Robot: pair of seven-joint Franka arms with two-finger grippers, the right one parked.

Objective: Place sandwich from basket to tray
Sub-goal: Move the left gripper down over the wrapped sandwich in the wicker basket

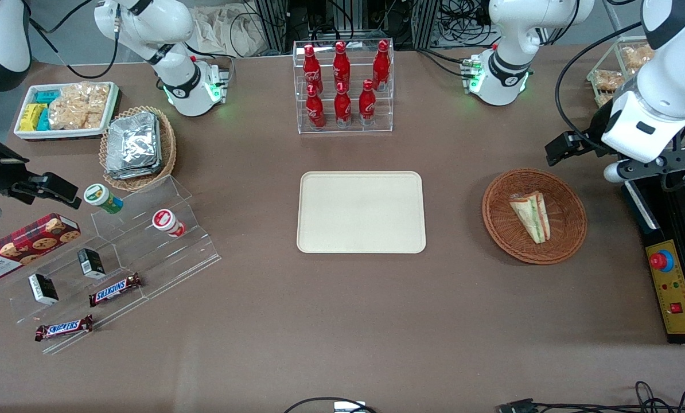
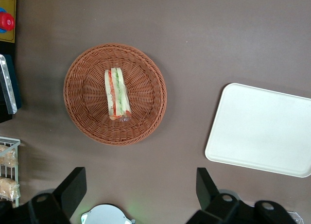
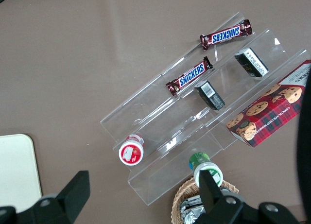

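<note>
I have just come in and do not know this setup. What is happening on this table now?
Nothing is being held yet. The left arm's gripper is open and hangs above the bare table beside the reddish-brown wicker basket, touching nothing. The wrapped wedge sandwich lies in that basket. The cream tray, where it should go, lies flat at the middle of the table with nothing on it.

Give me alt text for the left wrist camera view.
A wrapped sandwich lies in a round reddish-brown wicker basket on a brown table, with an empty cream tray beside it. The open end effector hovers above the table, holding nothing.
</note>
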